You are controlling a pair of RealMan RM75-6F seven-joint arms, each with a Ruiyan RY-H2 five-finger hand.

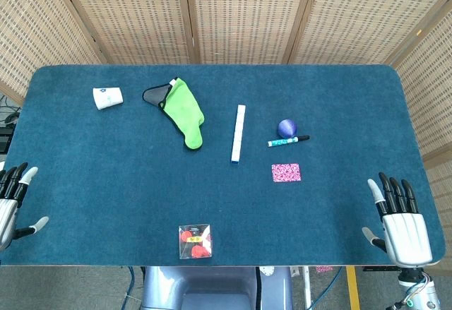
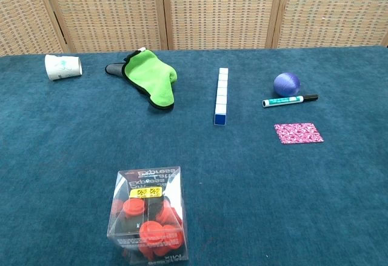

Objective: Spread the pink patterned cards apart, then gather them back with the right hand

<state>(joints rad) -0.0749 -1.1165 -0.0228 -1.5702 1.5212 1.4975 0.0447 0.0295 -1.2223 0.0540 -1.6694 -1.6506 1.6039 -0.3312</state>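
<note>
Not yet started, by the look of it: pink cards (image 1: pixel 286 172) lying in one neat stack on the blue tabletop (image 1: pixel 106 176), right of the middle, just below the marker (image 1: pixel 288 141) and the purple ball (image 1: pixel 287 128), and well apart from both hands. Right hand (image 1: pixel 400 222) held above the near right edge, fingers (image 1: pixel 393 193) apart and straight, holding nothing. Left hand (image 1: pixel 10 200) at the near left edge, only partly in view, fingers also apart, nothing in them. Probably the main risk: a thin flat stack on soft cloth, so hard to push into a fan without moving the whole pile as one block. With too much pressure, likely to slide together toward the marker; with too little, likely to slip under the fingertips. Also possible to knock the marker or roll the ball while reaching over. When gathering back, easy to leave one card behind or bend an edge against the cloth.
</note>
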